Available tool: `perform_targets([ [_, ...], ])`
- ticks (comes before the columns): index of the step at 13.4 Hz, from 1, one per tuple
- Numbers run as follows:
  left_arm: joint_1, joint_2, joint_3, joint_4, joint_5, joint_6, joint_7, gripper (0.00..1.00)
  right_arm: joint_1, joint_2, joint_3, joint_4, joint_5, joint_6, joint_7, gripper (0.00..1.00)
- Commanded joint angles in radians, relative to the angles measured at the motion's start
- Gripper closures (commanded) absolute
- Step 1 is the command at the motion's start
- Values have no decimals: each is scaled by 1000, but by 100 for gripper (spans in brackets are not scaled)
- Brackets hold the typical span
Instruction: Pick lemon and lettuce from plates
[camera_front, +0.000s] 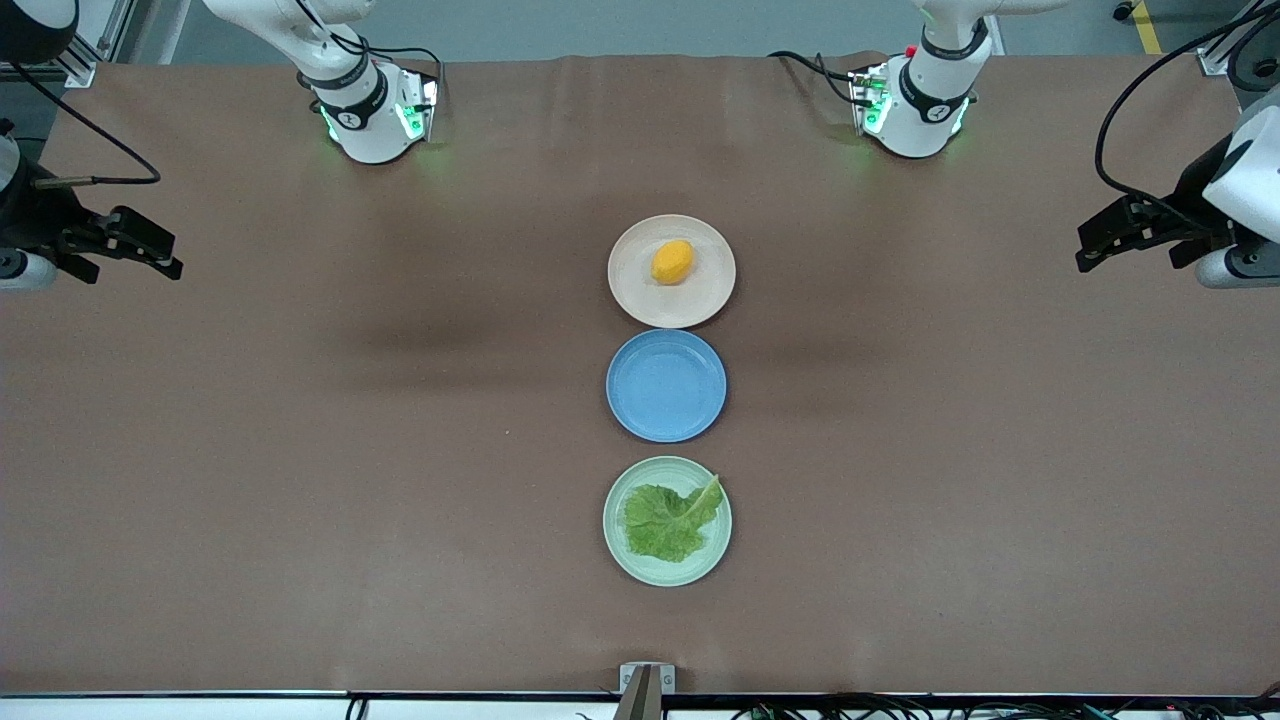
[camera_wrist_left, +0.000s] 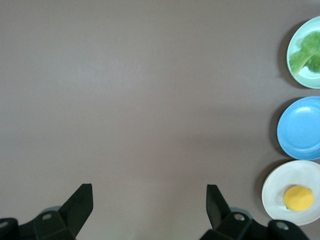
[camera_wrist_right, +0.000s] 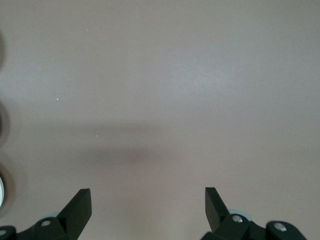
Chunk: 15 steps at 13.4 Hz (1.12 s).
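Blue plate (camera_front: 666, 385) between beige plate (camera_front: 671, 300) with lemon (camera_front: 672, 262) and green plate (camera_front: 612, 520) with lettuce (camera_front: 670, 519). Left gripper (camera_front: 1095, 245) and right gripper (camera_front: 160, 255) wide open, empty, over table ends. No legible writing.

Blue plate (camera_front: 666, 386): round, shallow, bare, resting flat at mid-counter. Counter (camera_front: 300, 450): a smooth, plain brown top. Small metal bracket (camera_front: 646, 677): fixed at the counter edge nearest the front camera.

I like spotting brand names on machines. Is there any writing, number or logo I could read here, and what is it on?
No readable text anywhere.
Round marks on the robot bases: too small to read.
Beige plate, blue plate, green plate, lemon, lettuce and table: no writing.
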Motion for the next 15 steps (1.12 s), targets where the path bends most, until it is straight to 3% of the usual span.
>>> perform_targets([
  [1, -15, 55, -6, 20, -12, 50, -14, 0, 1, 51, 1, 75, 10, -36, 5, 0],
  [6, -135, 214, -17, 22, -11, 165, -71, 0, 0, 45, 1, 40, 10, -53, 2, 0],
  [11, -281, 434, -34, 123, -11, 340, -106, 0, 1, -13, 1, -60, 11, 19, 2, 0],
  [15, -372, 575, -34, 123, -11, 633, -160, 0, 1, -1, 1, -16, -4, 14, 7, 0],
])
